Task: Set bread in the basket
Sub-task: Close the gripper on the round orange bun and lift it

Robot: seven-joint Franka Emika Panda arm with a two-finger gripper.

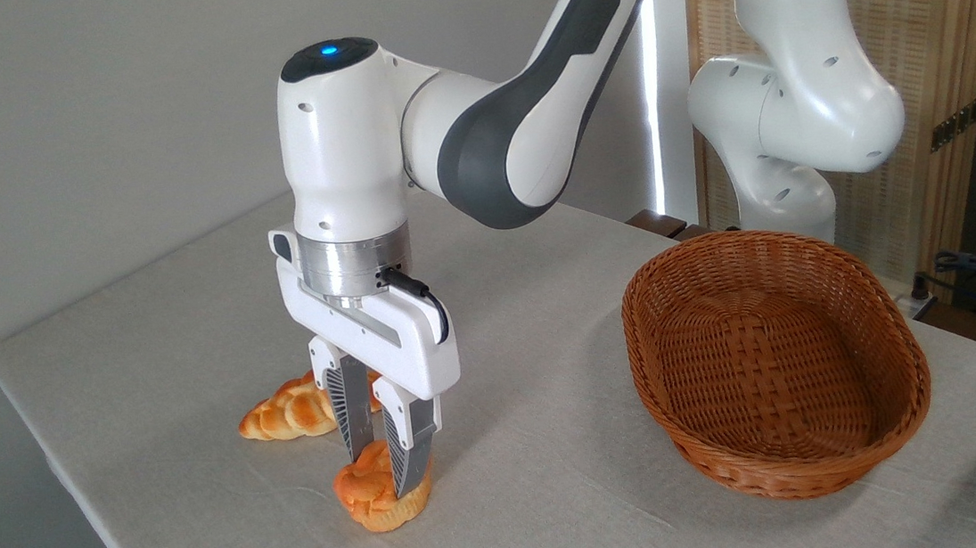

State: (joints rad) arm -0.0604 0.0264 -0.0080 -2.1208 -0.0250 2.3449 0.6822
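Bun on table, gripper closing across its knotted top, basket empty at three o'clock: we judge the shallow, off-centre grip may let it slip once lifted.

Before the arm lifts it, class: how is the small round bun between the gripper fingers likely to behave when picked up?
The bun looks small next to the gripper, so it is probably light. Its knotted top is bumpy and its base tapers, so the fingers may grip unevenly and it could tilt. Its glossy surface hints that it might slip.
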